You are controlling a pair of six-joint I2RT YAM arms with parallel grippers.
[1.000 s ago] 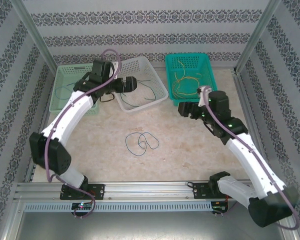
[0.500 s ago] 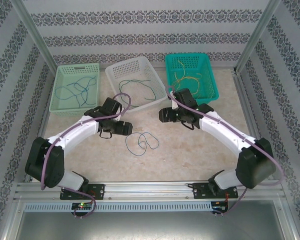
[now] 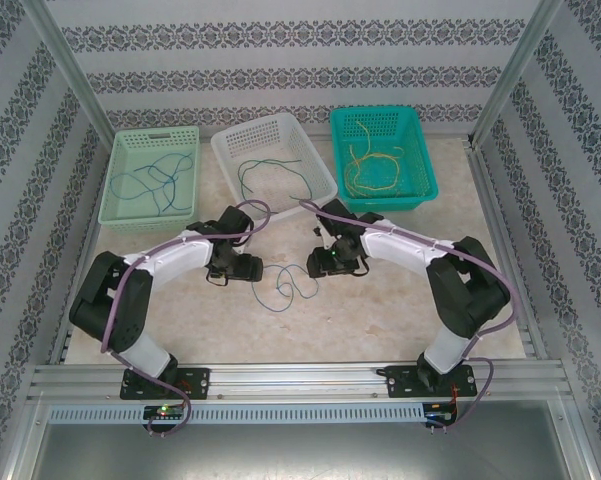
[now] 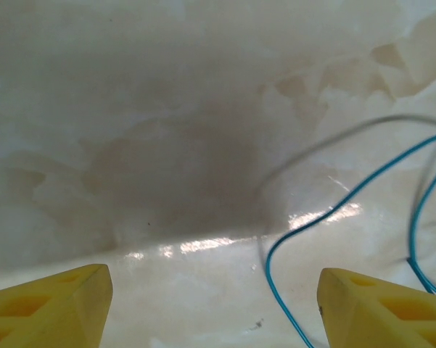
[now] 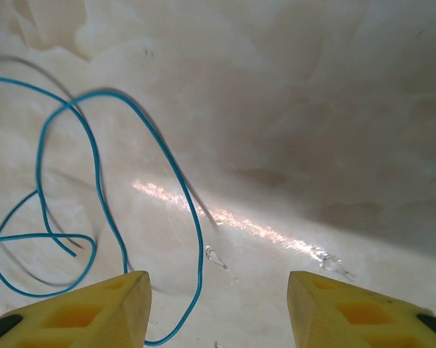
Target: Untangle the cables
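Observation:
A tangle of thin blue cables [image 3: 285, 285] lies looped on the marble table top at the centre. My left gripper [image 3: 248, 268] is low over the table at its left side. My right gripper [image 3: 318, 268] is at its right side. In the left wrist view the left gripper [image 4: 214, 308] is open, and a blue strand [image 4: 268, 260] runs over the table between the yellow fingers, nearer the right one. In the right wrist view the right gripper [image 5: 218, 312] is open, and a blue loop [image 5: 200, 247] passes just inside its left finger. Neither gripper holds anything.
Three baskets stand along the back: a light green one [image 3: 115, 180] with blue wires, a white one [image 3: 320, 170] with green and blue wires, and a teal one [image 3: 425, 175] with yellow wires. Metal frame posts and patterned walls close in the sides.
Both arms have swung from the baskets down to the table centre and now flank the blue tangle. Both pairs of jaws have narrowed a little.

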